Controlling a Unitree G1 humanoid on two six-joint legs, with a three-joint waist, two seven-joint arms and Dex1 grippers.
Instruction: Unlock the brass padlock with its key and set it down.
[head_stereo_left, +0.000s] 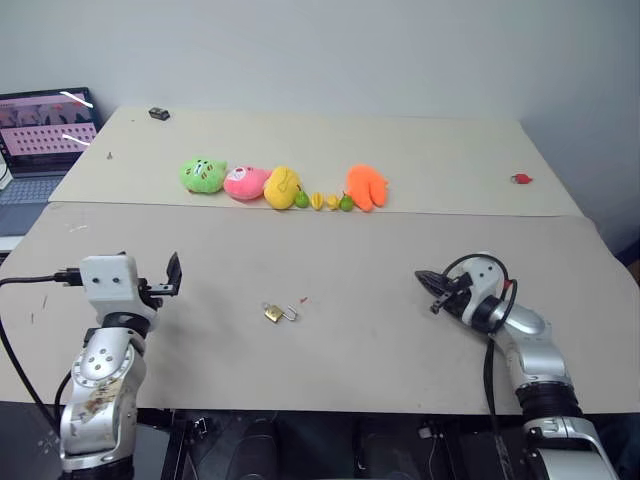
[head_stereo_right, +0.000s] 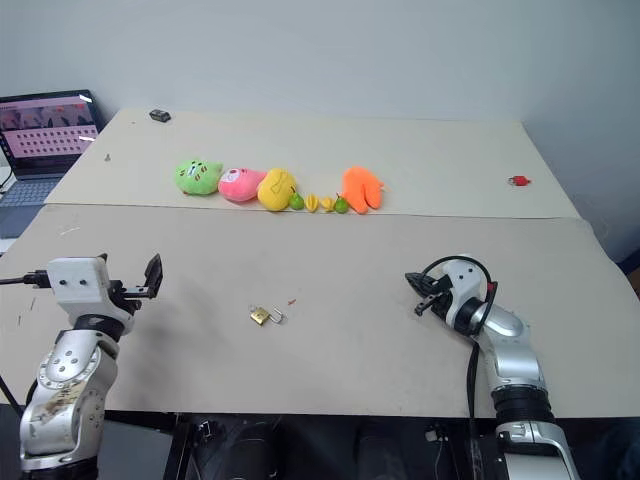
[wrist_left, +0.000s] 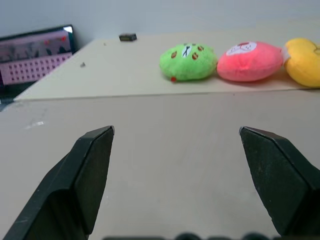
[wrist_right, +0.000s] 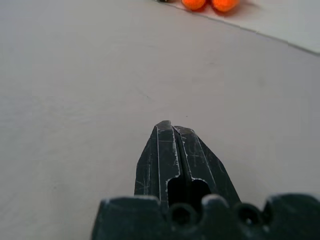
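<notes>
The brass padlock (head_stereo_left: 271, 313) lies on the near table between my two arms, small and gold, with a thin silvery piece (head_stereo_left: 291, 314) beside it; I cannot tell whether that piece is the shackle or the key. My left gripper (head_stereo_left: 165, 281) hovers to the padlock's left, its jaws wide open and nothing between them; the left wrist view shows both black fingers (wrist_left: 95, 165) spread apart over bare table. My right gripper (head_stereo_left: 426, 278) sits well to the padlock's right, low over the table. In the right wrist view its fingertips (wrist_right: 170, 126) are pressed together with nothing visible in them.
A row of plush toys (head_stereo_left: 245, 182) and small toy fruits (head_stereo_left: 325, 201) lines the far table's front edge, ending in an orange plush (head_stereo_left: 366, 186). A laptop (head_stereo_left: 45, 125) stands far left. A small black object (head_stereo_left: 158, 114) and a red object (head_stereo_left: 521, 179) lie farther back.
</notes>
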